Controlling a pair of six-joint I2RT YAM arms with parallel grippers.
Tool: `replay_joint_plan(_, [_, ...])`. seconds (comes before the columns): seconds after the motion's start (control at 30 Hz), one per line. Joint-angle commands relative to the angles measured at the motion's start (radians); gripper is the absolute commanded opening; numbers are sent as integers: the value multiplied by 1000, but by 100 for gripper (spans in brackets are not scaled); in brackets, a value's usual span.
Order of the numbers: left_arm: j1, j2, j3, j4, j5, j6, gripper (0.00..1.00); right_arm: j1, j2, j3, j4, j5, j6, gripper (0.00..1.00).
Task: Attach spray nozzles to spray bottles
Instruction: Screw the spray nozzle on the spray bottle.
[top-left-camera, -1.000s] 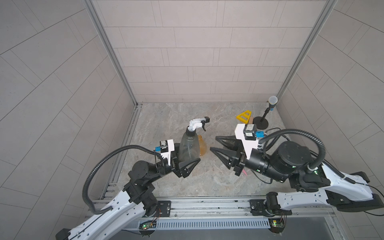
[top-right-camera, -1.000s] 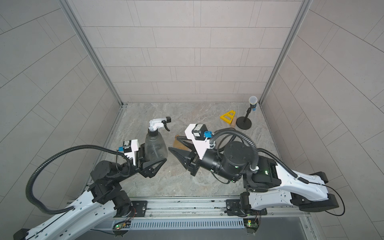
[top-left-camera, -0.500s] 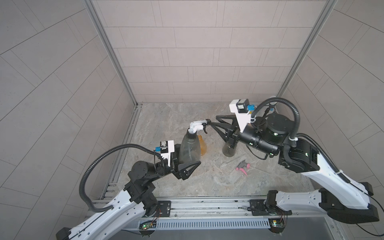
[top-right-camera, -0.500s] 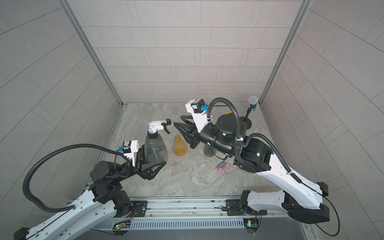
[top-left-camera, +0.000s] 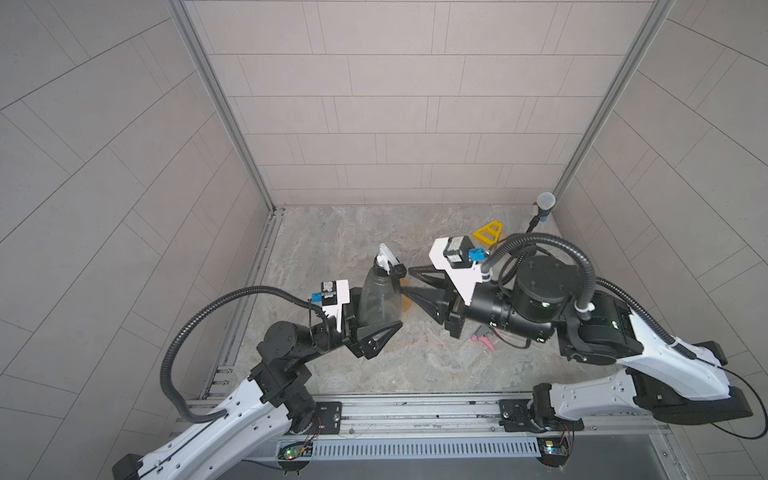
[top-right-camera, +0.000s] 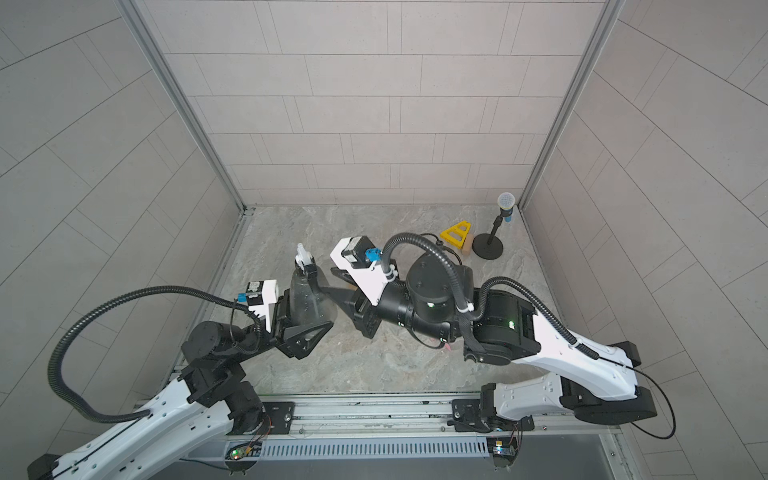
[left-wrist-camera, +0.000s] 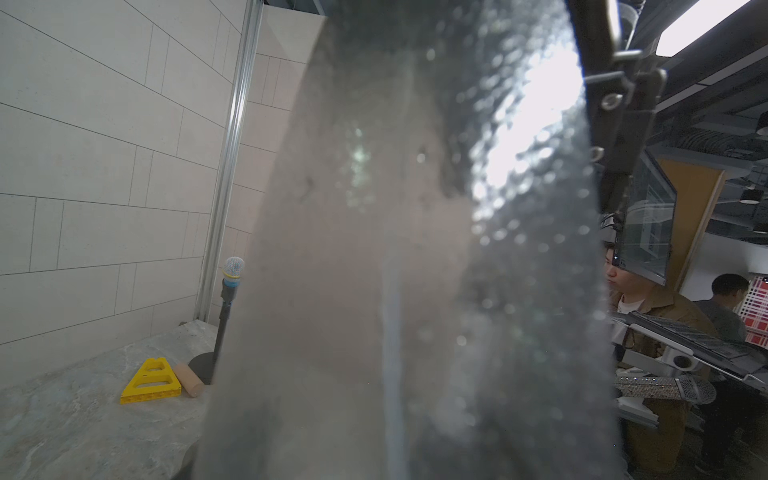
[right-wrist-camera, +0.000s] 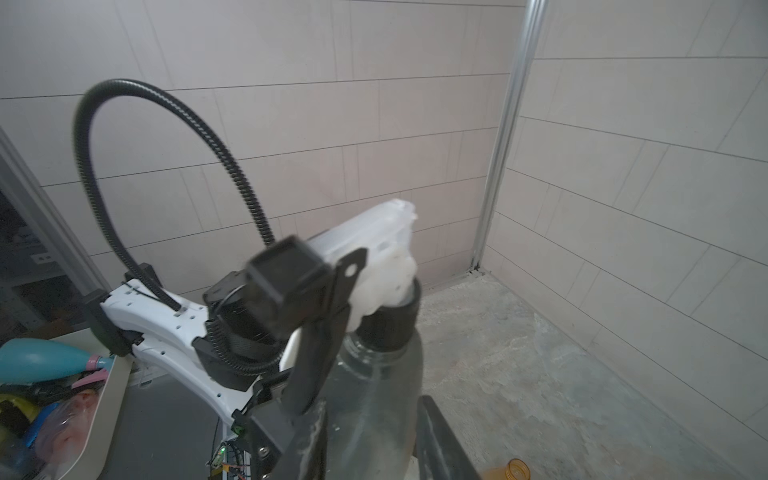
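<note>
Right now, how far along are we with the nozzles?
Done, it seems: a white-and-black nozzle sits on the grey bottle, black collar on its neck; tightness unclear. In hand: the left gripper holds that bottle, the right gripper open beside its nozzle. Left: the amber bottle is uncapped; a grey-and-pink nozzle lies on the table.

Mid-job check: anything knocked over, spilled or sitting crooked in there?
Nothing spilled or broken. The grey-and-pink nozzle lies loose on the table beneath the right arm, partly hidden; the grey bottle is upright in the left tool.
</note>
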Motion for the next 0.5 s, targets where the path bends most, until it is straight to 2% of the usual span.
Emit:
replay_joint_plan(0.0, [2,6,27,48,5,8,0,53,-30,2,-13,40,-63,39])
replay_joint_plan(0.13, [2,5,27,63,27,-5,0,47,-85,-42,6,39,-79,44])
replay_joint_plan(0.2, [2,5,25,84,59,-21,0,-2,-112,-52,7,-31,-82,47])
replay_joint_plan(0.33, [2,15,33,110,123,-57,0,-234,-122,-42,10,-418,-35,54])
replay_joint_plan(0.4, [2,24,35,131,158,-85,0,-334,-101,-26,17,-564,-6,53])
replay_joint_plan(0.47, [2,32,32,157,180,-106,0,-382,-70,1,17,-680,7,53])
